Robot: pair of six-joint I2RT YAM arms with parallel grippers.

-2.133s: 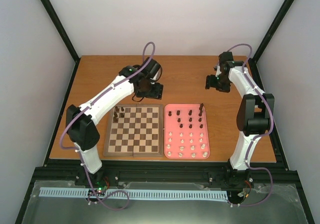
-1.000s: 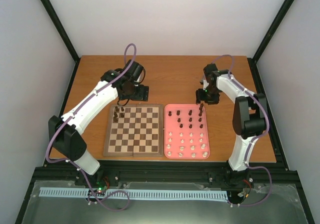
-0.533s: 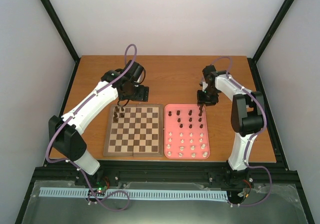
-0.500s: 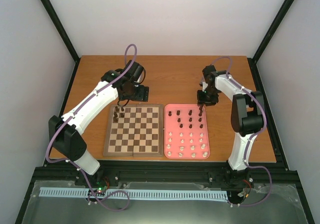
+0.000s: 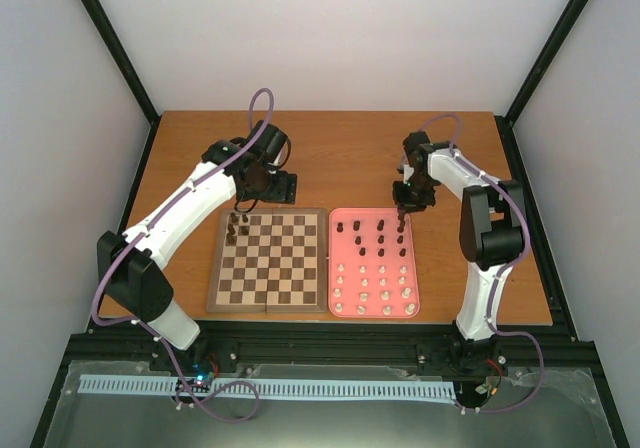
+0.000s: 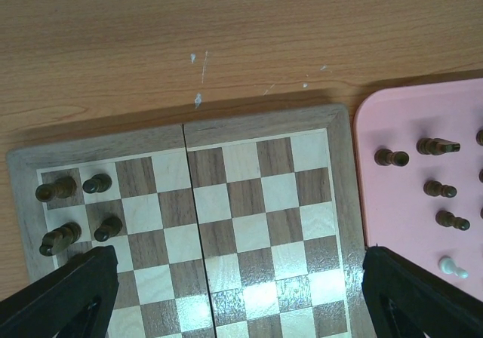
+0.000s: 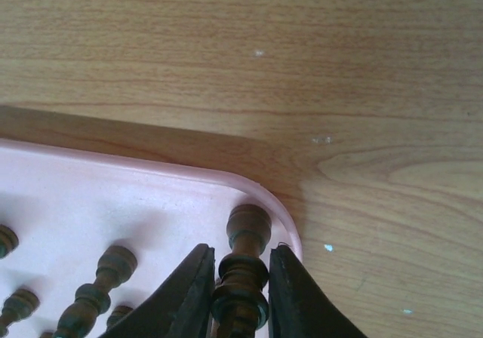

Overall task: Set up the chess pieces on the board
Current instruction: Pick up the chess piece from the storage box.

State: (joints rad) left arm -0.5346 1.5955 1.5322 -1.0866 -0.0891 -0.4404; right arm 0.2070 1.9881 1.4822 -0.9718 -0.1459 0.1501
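Observation:
The board (image 5: 268,308) lies left of the pink tray (image 5: 372,314). Several dark brown chess pieces (image 6: 75,210) stand in the board's far left corner (image 5: 238,228). More dark pieces (image 5: 368,234) and cream-white ones (image 5: 375,288) fill the tray. My right gripper (image 7: 241,253) is at the tray's far right corner (image 5: 402,206), shut on a tall dark brown piece (image 7: 247,228), with both fingers against its collar. Above the board's far edge hangs my left gripper (image 6: 241,300), open and holding nothing; it also shows in the top view (image 5: 266,188).
The tray's rounded rim (image 7: 151,172) runs just behind the gripped piece, with bare wooden table (image 7: 339,89) beyond it. Neighbouring dark pieces (image 7: 106,274) stand close on the left of the right fingers. In the left wrist view the tray's edge (image 6: 362,119) borders the board.
The right gripper's jaws have closed from wide apart onto the dark piece in the tray's far right corner. The left arm has held still over the last second.

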